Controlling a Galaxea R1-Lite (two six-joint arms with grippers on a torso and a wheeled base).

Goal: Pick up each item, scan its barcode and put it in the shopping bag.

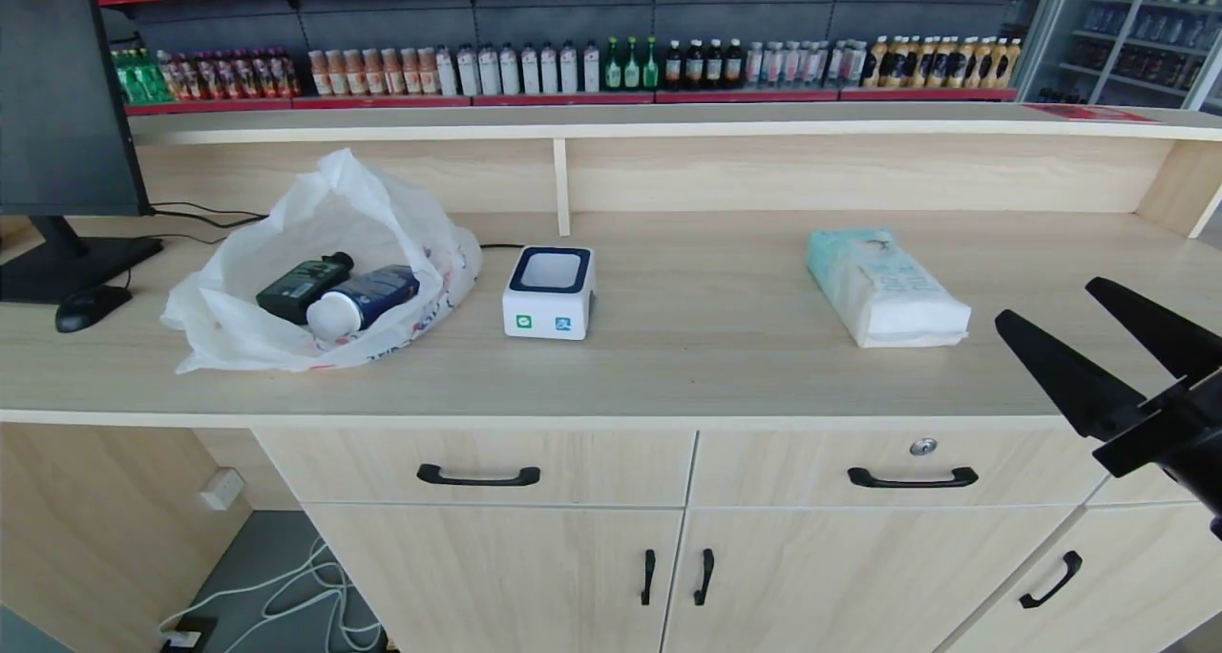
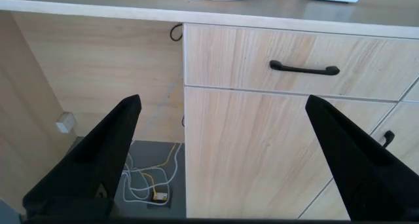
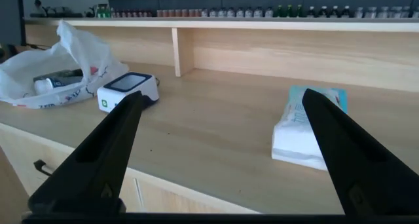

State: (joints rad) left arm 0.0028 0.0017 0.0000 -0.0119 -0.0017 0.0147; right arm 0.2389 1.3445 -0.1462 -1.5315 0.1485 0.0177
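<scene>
A pale blue and white tissue pack [image 1: 883,287] [image 3: 302,129] lies on the counter's right part. The white shopping bag [image 1: 315,271] [image 3: 62,67] lies open at the left with a dark bottle [image 1: 304,287] and a blue white-capped bottle [image 1: 361,300] inside. Between them stands the white scanner box [image 1: 551,292] [image 3: 127,91]. My right gripper [image 1: 1098,324] [image 3: 219,106] hangs open at the counter's front right edge, near the tissue pack but apart from it. My left gripper [image 2: 222,112] is open and empty below the counter, in front of the drawer fronts.
A monitor [image 1: 62,128] and mouse [image 1: 91,306] stand at the counter's far left. A raised wooden ledge [image 1: 668,123] with a divider [image 1: 561,185] runs along the back. Drawers and cabinet doors with black handles [image 1: 477,476] [image 2: 304,69] are below. Cables [image 1: 286,596] lie on the floor.
</scene>
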